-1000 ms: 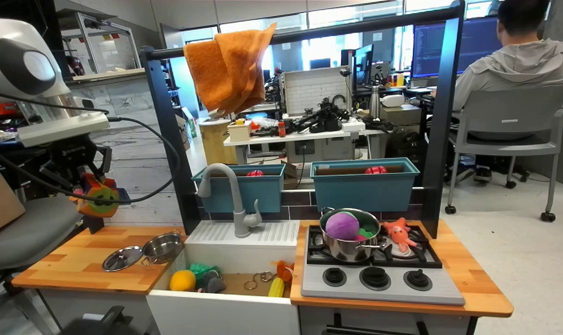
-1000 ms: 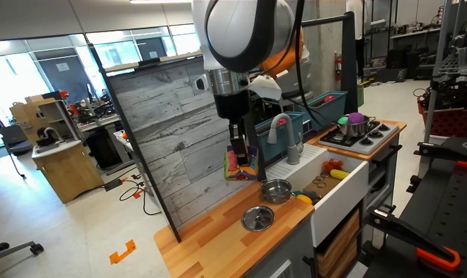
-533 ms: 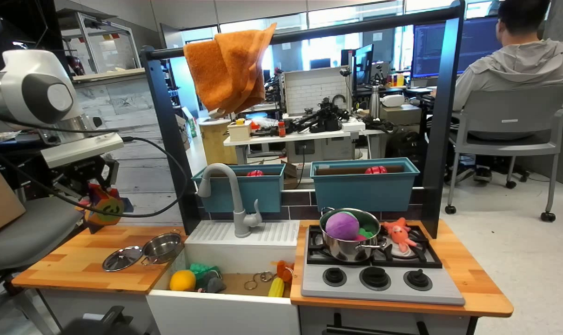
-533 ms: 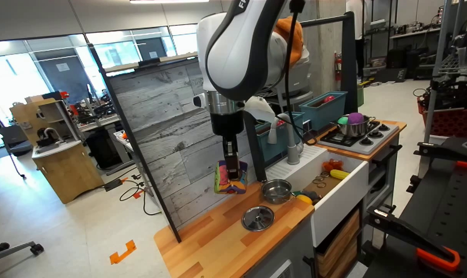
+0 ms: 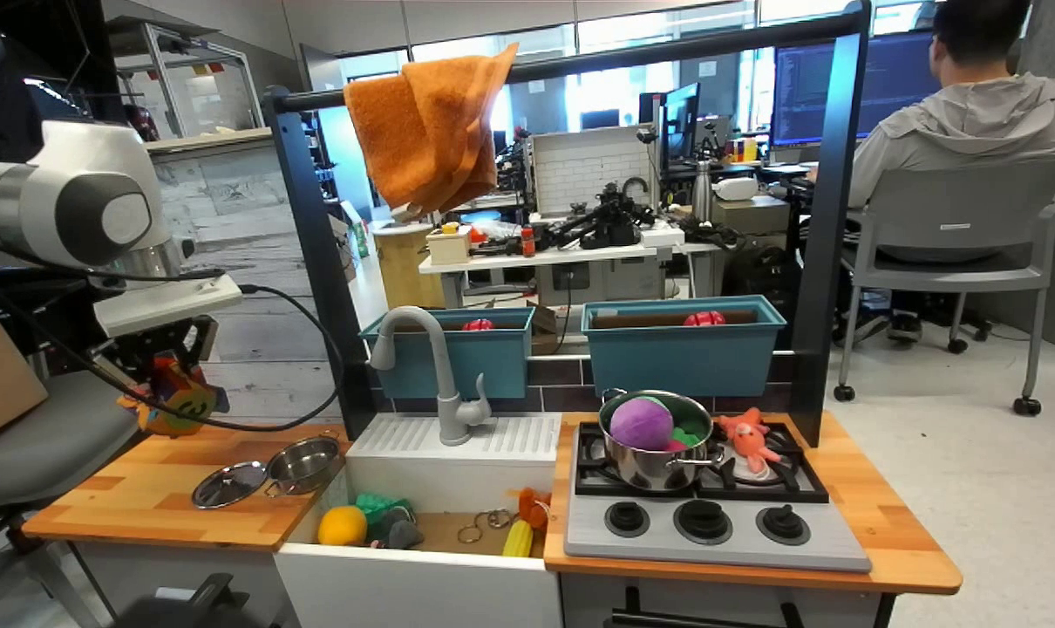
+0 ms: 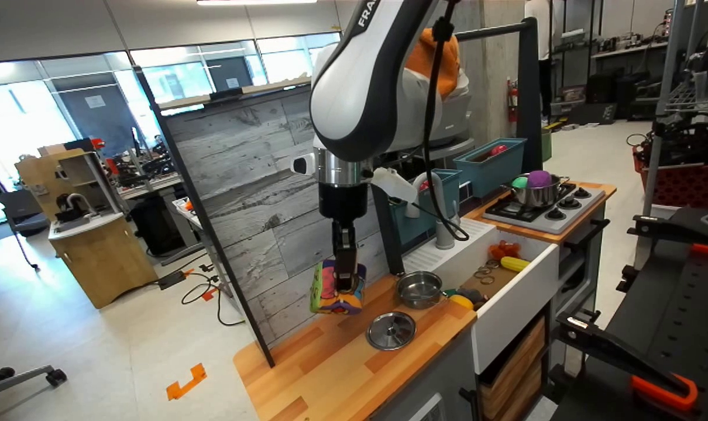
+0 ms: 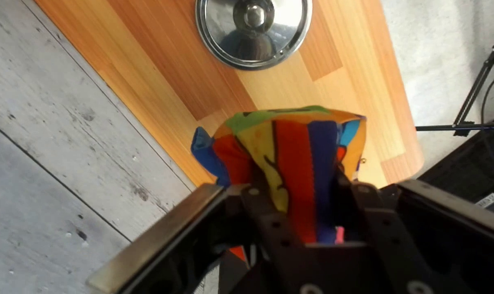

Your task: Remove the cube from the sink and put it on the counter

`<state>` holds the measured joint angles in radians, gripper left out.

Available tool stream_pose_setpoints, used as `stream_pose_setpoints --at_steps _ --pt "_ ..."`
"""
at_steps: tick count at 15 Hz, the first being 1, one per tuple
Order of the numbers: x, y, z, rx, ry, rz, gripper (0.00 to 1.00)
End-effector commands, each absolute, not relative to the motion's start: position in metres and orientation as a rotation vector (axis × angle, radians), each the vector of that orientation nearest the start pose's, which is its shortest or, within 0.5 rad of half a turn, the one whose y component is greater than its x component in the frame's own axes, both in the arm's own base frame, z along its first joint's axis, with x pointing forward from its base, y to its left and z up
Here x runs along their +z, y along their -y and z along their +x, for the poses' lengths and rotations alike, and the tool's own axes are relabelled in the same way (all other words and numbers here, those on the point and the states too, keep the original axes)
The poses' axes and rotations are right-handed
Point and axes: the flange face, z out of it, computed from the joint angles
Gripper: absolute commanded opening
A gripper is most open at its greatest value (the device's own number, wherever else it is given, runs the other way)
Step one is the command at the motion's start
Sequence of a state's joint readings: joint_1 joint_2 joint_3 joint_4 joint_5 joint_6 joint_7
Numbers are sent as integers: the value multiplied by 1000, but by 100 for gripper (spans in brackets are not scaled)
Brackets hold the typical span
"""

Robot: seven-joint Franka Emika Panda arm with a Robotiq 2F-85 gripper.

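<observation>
The cube [image 5: 176,406] is a soft multicoloured block with red, orange, yellow, green and blue patches. It also shows in an exterior view [image 6: 323,290] and in the wrist view [image 7: 302,155]. My gripper [image 6: 346,285] is partly open and holds it, with fingers on two opposite sides, as the wrist view [image 7: 299,181] shows. The cube hangs slightly tilted above the back part of the wooden counter [image 6: 307,374]; no contact with the wood is visible. The white sink [image 5: 418,554] lies to the right of the cube in both exterior views.
A metal lid [image 6: 391,331] and a metal bowl [image 6: 419,290] stand on the counter near the cube. A grey plank wall [image 6: 243,222] rises behind it. The faucet [image 5: 440,375] stands behind the sink. The sink holds a yellow ball [image 5: 343,526] and other toys.
The gripper has come down with the cube towards the counter in both exterior views. The cube has also shifted left in an exterior view. The gripper has opened a little; the other objects have not moved.
</observation>
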<state>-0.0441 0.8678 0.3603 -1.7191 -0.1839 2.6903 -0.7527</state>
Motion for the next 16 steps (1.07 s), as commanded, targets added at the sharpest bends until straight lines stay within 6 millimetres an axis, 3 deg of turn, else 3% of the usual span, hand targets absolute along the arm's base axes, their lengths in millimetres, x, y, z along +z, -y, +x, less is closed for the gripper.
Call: stream_pose_setpoints --at_steps 1,5,11,13,14,16 --pt "119 -194 653 -404 1543 -2499 69" --pt "117 -190 660 -525 1547 -2484 98" --pt "123 -179 669 -621 1512 -2493 100" --pt "130 -168 674 -633 1504 -2580 100" --pt "123 -176 666 -586 1519 -2534 100" --pt "122 -173 667 -584 1516 -2543 100"
